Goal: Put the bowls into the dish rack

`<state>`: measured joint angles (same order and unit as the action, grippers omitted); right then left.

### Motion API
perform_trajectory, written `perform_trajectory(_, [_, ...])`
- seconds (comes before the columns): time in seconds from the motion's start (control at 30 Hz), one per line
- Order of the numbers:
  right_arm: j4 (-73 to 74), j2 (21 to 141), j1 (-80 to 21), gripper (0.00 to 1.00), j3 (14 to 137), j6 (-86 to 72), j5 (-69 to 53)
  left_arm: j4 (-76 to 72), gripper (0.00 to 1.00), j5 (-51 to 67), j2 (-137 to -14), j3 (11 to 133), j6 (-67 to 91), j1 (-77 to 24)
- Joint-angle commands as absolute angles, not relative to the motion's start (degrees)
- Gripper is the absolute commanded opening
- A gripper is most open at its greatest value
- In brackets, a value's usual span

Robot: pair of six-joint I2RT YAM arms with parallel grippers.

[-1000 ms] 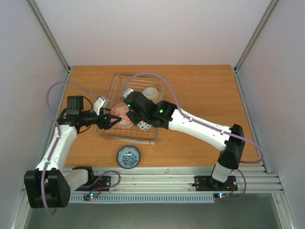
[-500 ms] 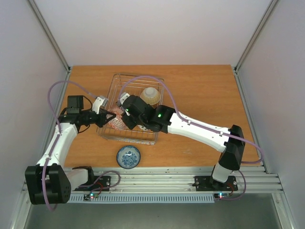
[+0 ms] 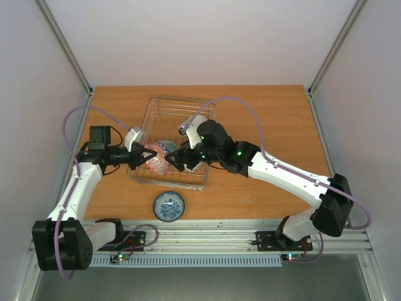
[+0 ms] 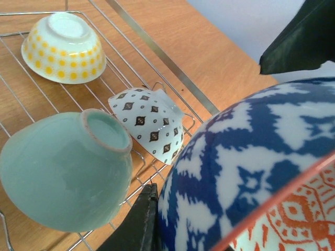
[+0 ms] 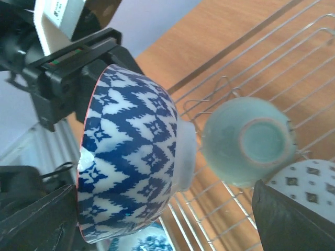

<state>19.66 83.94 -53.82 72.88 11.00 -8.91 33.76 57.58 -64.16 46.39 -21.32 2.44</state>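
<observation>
A blue-and-white bowl with a red-patterned inside (image 3: 156,160) hangs tilted on edge over the dish rack's (image 3: 182,100) near left part. My left gripper (image 3: 145,155) is shut on this bowl's (image 4: 261,172) rim, one finger (image 4: 138,219) against the outer wall. My right gripper (image 3: 182,157) is open, its fingers (image 5: 36,219) standing wide on either side of the bowl (image 5: 136,157) without touching it. Inside the rack (image 4: 157,52) lie a mint bowl (image 4: 65,170), a white dark-speckled bowl (image 4: 149,123) and a cream-yellow bowl (image 4: 64,47), all bottom up or tilted.
A second blue patterned bowl (image 3: 169,206) sits on the wooden table (image 3: 269,119) in front of the rack. The right arm reaches across the rack from the right. Metal frame posts and pale walls bound the table.
My left gripper shut on the bowl's rim. My right gripper opened, let go of the bowl and turned, staying close beside it.
</observation>
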Motion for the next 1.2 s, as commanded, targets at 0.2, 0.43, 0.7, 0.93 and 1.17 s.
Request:
perform_trajectory(0.2, [11.48,84.23,-47.91,0.95,68.04,5.98,-28.83,44.53,0.01,71.09,-65.5,50.86,-33.11,4.17])
perform_trajectory(0.43, [9.32,87.09,-47.9,0.96,68.38,5.64,-33.46,56.33,0.0,74.94,-69.15,54.44,-44.1,4.31])
perform_trajectory(0.7, [6.15,90.42,-48.05,0.91,68.8,3.54,-39.71,57.38,0.0,74.82,-69.75,54.97,-47.06,4.39])
perform_trajectory(0.93, [5.45,91.18,-48.08,0.57,69.31,2.95,-43.18,49.22,0.01,72.67,-66.74,52.23,-38.99,4.39])
perform_trajectory(1.17, [4.93,90.93,-48.16,0.2,68.92,3.01,-44.74,48.67,0.0,72.12,-66.97,52.12,-38.07,4.35])
